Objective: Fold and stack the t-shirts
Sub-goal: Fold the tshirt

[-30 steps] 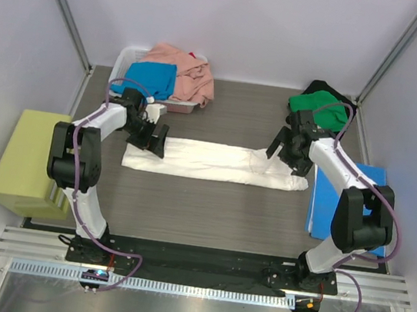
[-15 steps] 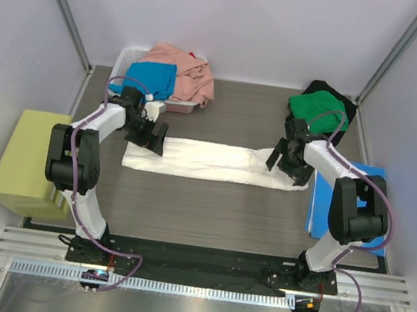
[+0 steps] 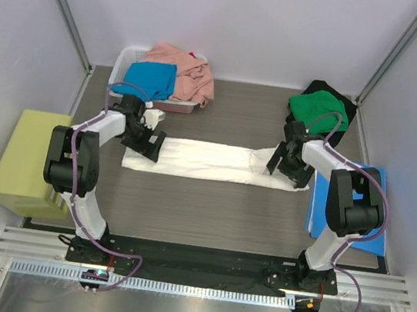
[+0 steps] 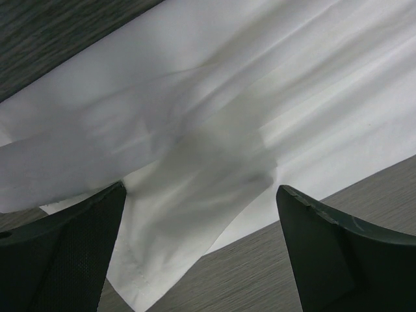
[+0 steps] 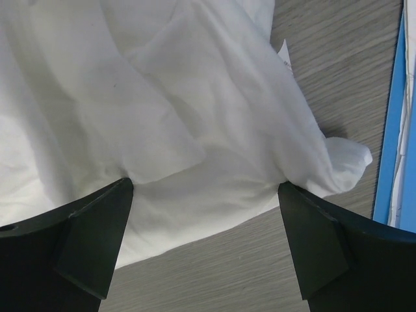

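Two grippers are hanging spread wide above the white t-shirt (image 3: 208, 160), and neither one is gripping anything. The left gripper (image 3: 148, 141) is hovering over the shirt's left end, its fingers (image 4: 65, 253) standing well apart above creased, overlapping folds. The right gripper (image 3: 286, 164) is hovering over the shirt's right end, released as well, with bunched cloth lying below its fingers (image 5: 338, 247).

The white t-shirt is lying folded into a long narrow strip on the table (image 3: 208, 210). Beyond its left end, a white basket (image 3: 125, 55) is holding a bright blue t-shirt (image 3: 151, 78) and a salmon pink t-shirt (image 3: 189, 72). Beyond its right end, a green t-shirt (image 3: 316, 107) is sitting on a black t-shirt (image 3: 323, 87). Just right of the strip, a blue folder (image 3: 317, 210) is lying flat.
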`<action>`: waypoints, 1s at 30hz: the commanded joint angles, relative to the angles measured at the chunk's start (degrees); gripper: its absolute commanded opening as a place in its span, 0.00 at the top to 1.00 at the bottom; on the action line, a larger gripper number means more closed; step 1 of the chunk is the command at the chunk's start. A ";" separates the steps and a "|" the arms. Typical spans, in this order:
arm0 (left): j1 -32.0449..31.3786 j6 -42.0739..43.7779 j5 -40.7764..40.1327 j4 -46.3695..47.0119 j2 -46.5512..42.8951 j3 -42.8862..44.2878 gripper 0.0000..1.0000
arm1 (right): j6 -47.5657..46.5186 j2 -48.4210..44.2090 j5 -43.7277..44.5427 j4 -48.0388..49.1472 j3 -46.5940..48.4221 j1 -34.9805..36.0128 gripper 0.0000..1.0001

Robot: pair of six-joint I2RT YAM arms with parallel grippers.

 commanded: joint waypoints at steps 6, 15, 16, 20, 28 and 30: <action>0.21 2.40 -3.06 -0.99 -4.96 -5.89 0.00 | -0.57 4.62 1.10 3.14 2.64 -0.68 0.00; 0.12 3.02 -0.69 -6.78 -12.52 -8.17 0.00 | -2.67 14.72 -2.67 2.70 14.47 -0.76 0.00; 0.21 3.02 -0.34 -7.40 -14.01 -8.26 0.00 | -2.76 16.13 -4.07 2.52 15.81 -0.76 0.00; 0.21 3.10 1.07 -9.42 -17.27 -8.79 0.00 | -3.55 20.97 -6.10 1.82 22.05 -0.85 0.00; 0.21 2.40 2.39 -8.81 -15.96 -10.63 0.00 | -4.70 25.10 -9.09 1.12 29.71 -0.41 0.00; 0.12 2.05 1.86 -7.07 -15.26 -10.37 0.00 | -4.70 24.84 -9.18 1.12 29.45 0.03 0.00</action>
